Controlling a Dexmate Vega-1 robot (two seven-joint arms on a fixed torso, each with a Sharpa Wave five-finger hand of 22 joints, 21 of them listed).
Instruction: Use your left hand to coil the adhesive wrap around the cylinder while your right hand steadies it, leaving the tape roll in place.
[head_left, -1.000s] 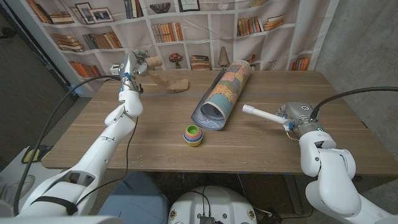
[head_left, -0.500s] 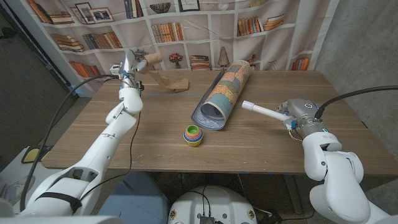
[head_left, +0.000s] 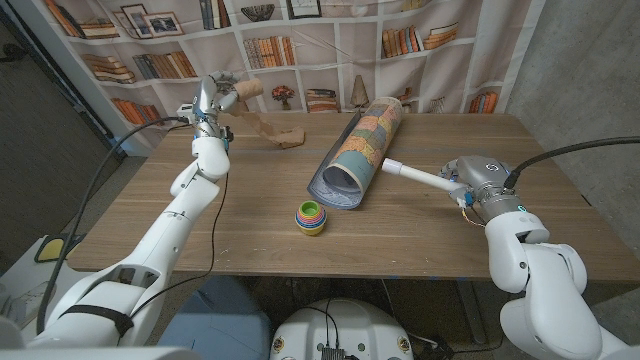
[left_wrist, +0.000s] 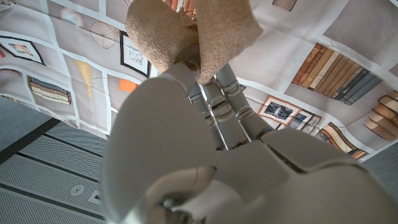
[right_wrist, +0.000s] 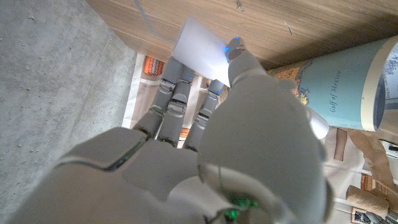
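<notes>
My left hand (head_left: 214, 98) is raised above the table's far left corner and grips the tan adhesive wrap roll (head_left: 245, 90). A loose strip of wrap trails down to a crumpled heap (head_left: 282, 137) on the table. In the left wrist view the fingers (left_wrist: 214, 93) pinch the tan wrap (left_wrist: 186, 31). At the right of the table my right hand (head_left: 472, 182) holds one end of a white cylinder (head_left: 413, 175), which points left with its tip close to the map tube (head_left: 360, 148). The right wrist view has the white cylinder (right_wrist: 199, 46) past my right hand (right_wrist: 205, 143).
A large tube printed with a map lies diagonally across the table's middle, also in the right wrist view (right_wrist: 348, 81). A stack of coloured cups (head_left: 311, 216) stands in front of it. A bookshelf-printed backdrop hangs behind the wooden table (head_left: 200, 230).
My right hand has carried the white cylinder farther from me and leftwards, so its tip now nears the map tube. My left hand has risen slightly with the roll.
</notes>
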